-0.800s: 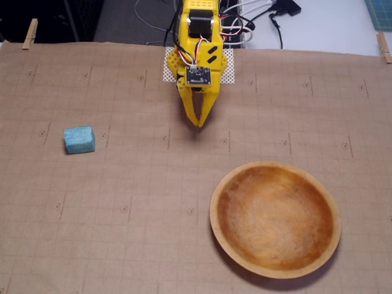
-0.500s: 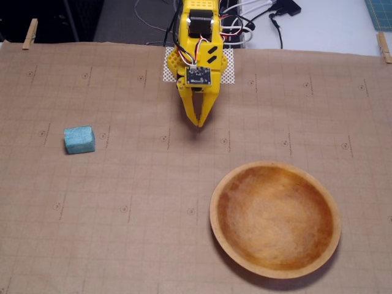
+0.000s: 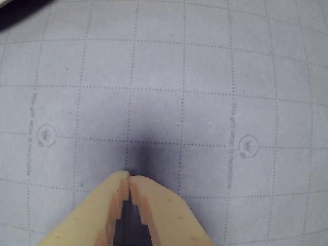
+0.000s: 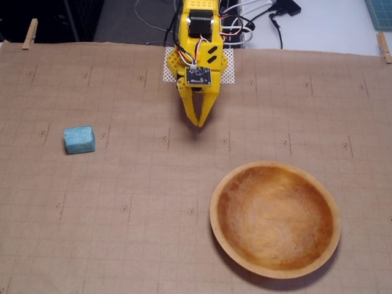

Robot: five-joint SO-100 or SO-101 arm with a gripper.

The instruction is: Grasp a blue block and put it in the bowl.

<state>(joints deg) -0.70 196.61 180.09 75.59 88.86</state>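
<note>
The blue block point(image 4: 79, 139) lies on the brown gridded paper at the left of the fixed view, far from the arm. The wooden bowl point(image 4: 275, 270) sits at the lower right, with nothing inside it. My yellow gripper point(image 4: 198, 124) hangs near the top centre, tips down just above the paper, shut and empty. In the wrist view the gripper point(image 3: 128, 179) enters from the bottom with its fingertips touching; only bare gridded paper lies just ahead. The block is out of the wrist view, but the bowl's rim shows at its top left corner.
The paper sheet point(image 4: 122, 208) covers the table, held by clothespins point(image 4: 29, 33) at the back corners. Cables point(image 4: 257, 24) and the arm's base on a white mesh pad point(image 4: 228, 67) lie at the back edge.
</note>
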